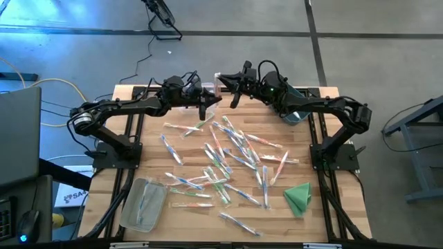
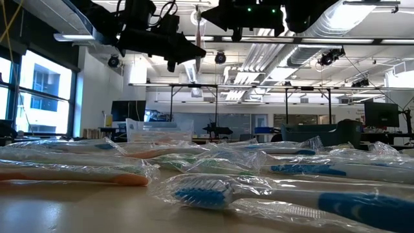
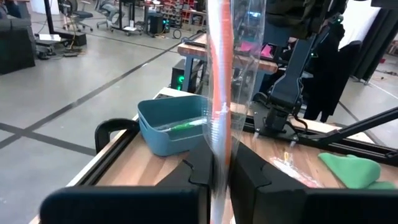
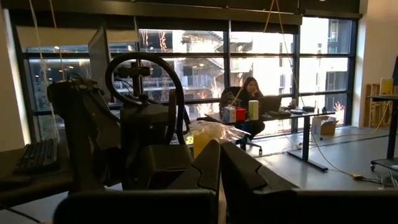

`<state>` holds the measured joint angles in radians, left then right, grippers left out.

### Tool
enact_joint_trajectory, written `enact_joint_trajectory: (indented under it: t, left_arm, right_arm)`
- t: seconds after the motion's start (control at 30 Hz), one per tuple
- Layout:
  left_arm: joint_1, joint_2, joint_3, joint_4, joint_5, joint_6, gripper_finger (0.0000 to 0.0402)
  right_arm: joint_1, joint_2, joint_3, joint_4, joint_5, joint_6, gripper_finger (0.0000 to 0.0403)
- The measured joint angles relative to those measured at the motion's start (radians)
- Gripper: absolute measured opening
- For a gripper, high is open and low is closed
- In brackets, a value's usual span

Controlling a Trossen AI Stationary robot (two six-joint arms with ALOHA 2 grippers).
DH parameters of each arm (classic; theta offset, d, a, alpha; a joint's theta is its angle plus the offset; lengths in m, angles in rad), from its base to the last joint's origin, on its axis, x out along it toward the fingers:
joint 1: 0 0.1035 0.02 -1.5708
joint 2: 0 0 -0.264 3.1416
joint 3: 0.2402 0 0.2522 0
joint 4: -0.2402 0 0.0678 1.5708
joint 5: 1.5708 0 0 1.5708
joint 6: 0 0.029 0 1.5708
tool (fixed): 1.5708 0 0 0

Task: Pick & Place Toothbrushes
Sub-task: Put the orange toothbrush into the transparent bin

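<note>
An orange toothbrush in a clear wrapper stands upright in the air between my two grippers, above the table's far middle; it shows in the low view too. My left gripper is shut on it, reaching in from the left. My right gripper comes from the right, with its fingers shut at the wrapper's crinkled end. Many wrapped toothbrushes lie loose on the wooden table. My left gripper pinches the toothbrush's handle between its two fingers, level, from the table's left, fingers across it. The brush is lifted clear and upright, its wrapper rising past the fingers. My right gripper is shut on the wrapper's upper end, level from the table's right; its own fingers hide the exact spot.
A blue bin with a green brush inside sits at the far right. A clear bin stands near left, and a folded green cloth near right. A person sits at a desk far beyond the table.
</note>
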<state>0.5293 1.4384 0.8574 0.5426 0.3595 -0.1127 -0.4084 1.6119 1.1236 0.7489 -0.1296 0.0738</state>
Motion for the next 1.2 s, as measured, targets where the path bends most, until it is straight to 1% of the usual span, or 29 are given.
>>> enact_joint_trajectory:
  t: [0.27, 0.37, 0.47, 0.67, 0.73, 0.8, 0.9, 1.03, 1.2]
  left_arm:
    - [0.0, 0.0, -0.001, 0.0, 0.0, -0.036, 0.002]
    - [0.001, 0.0, -0.001, 0.003, -0.003, -0.042, 0.002]
    - [0.001, 0.0, -0.001, 0.004, -0.003, -0.05, 0.002]
    - [0.001, 0.0, -0.001, 0.004, -0.008, -0.05, 0.002]
    - [0.004, -0.003, -0.001, 0.001, -0.013, -0.05, 0.002]
    - [0.023, -0.014, -0.001, -0.009, -0.01, -0.05, 0.002]
    - [0.058, -0.03, -0.001, -0.047, -0.015, -0.044, 0.002]
    - [0.123, -0.065, -0.001, -0.128, -0.027, -0.005, 0.002]
    - [0.176, -0.088, -0.001, -0.323, -0.169, 0.037, 0.0021]
  right_arm:
    - [0.0, -0.003, 0.0, -0.012, 0.01, -0.018, 0.0005]
    - [0.001, -0.02, -0.001, -0.052, 0.009, -0.019, 0.0022]
    - [0.001, -0.03, -0.001, -0.081, 0.022, -0.019, 0.0062]
    - [-0.004, -0.053, -0.001, -0.123, 0.017, -0.036, 0.0166]
    - [-0.009, -0.078, -0.001, -0.161, 0.017, -0.051, 0.0191]
    - [-0.018, -0.104, -0.001, -0.203, 0.025, -0.057, 0.0207]
    - [-0.042, -0.151, -0.001, -0.283, 0.042, -0.07, 0.0218]
    - [-0.08, -0.214, 0.0, -0.374, 0.075, -0.071, 0.0215]
    - [-0.113, -0.261, 0.0, -0.482, 0.137, -0.077, 0.0202]
